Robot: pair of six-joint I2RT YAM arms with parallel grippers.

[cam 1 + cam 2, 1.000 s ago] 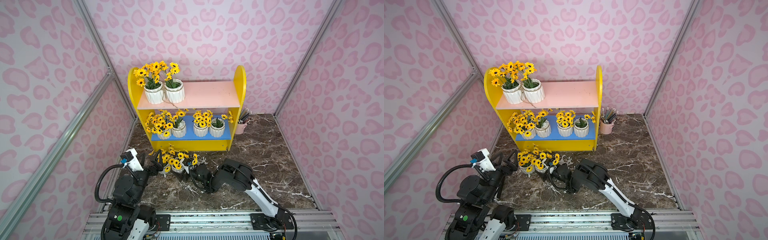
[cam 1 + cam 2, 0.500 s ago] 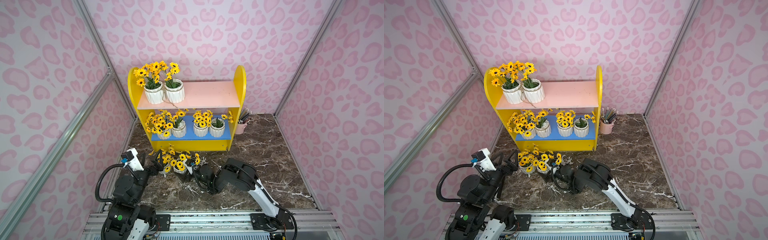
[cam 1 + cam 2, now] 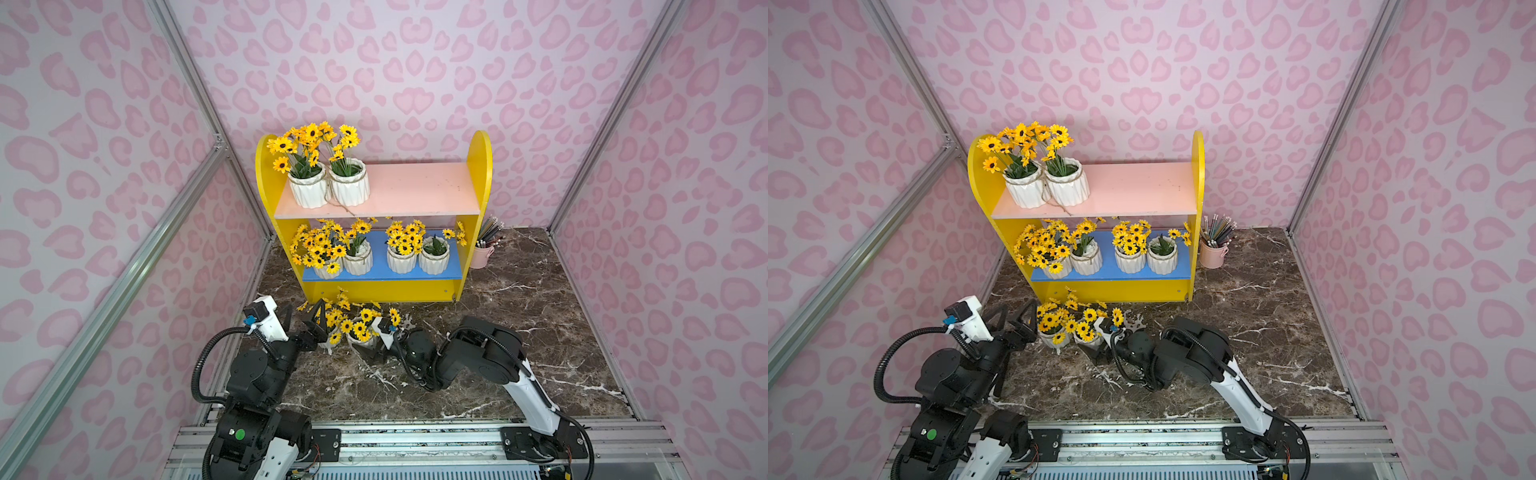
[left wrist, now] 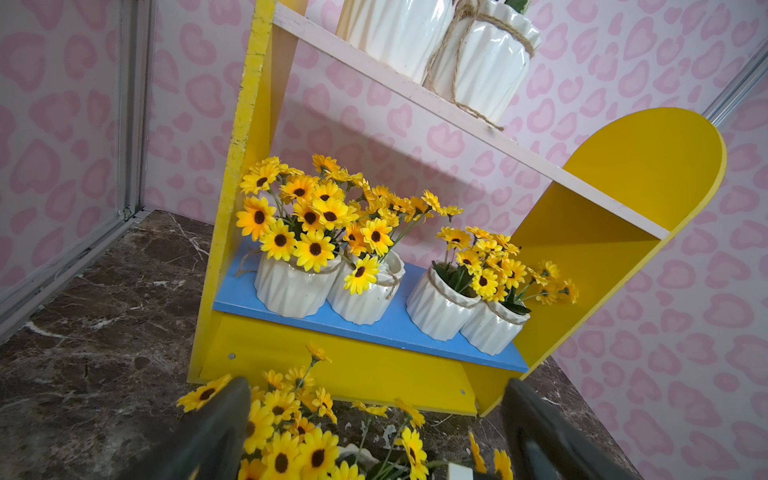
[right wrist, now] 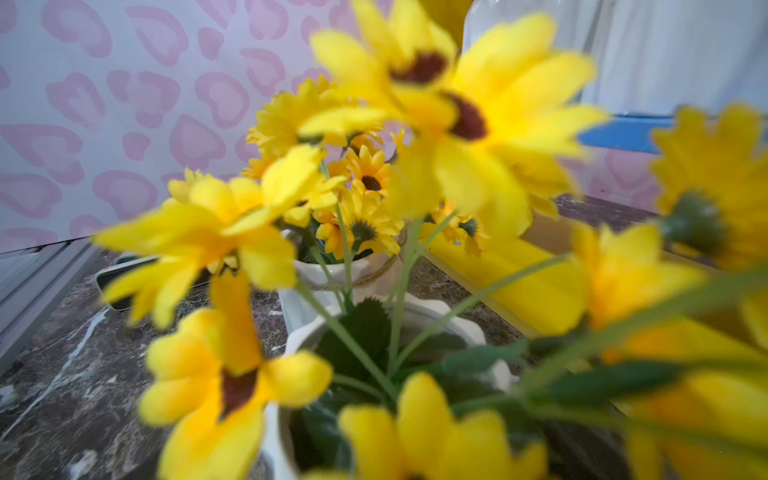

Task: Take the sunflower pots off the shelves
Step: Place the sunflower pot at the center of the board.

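The yellow shelves (image 3: 478, 166) hold two sunflower pots (image 3: 308, 191) on the pink upper board (image 3: 415, 191) and several on the blue lower board (image 3: 376, 269). Two more pots stand on the floor in front, one to the left (image 3: 333, 338) and one to the right (image 3: 355, 340). My left gripper (image 3: 303, 316) is open beside the left floor pot, whose flowers show between its fingers (image 4: 224, 415). My right gripper (image 3: 372, 347) sits against the right floor pot (image 5: 272, 432). Blossoms hide its jaws, and it does not appear to grip anything.
A pink cup of pencils (image 3: 484, 255) stands on the floor by the shelves' right panel. Pink patterned walls with aluminium posts close in the marble floor (image 3: 519, 332) on three sides. A metal rail (image 3: 415, 440) carrying both arm bases runs along the front.
The right arm's elbow has swung a little to the right, and the flowers beside its gripper have shifted slightly. The left arm has not moved.
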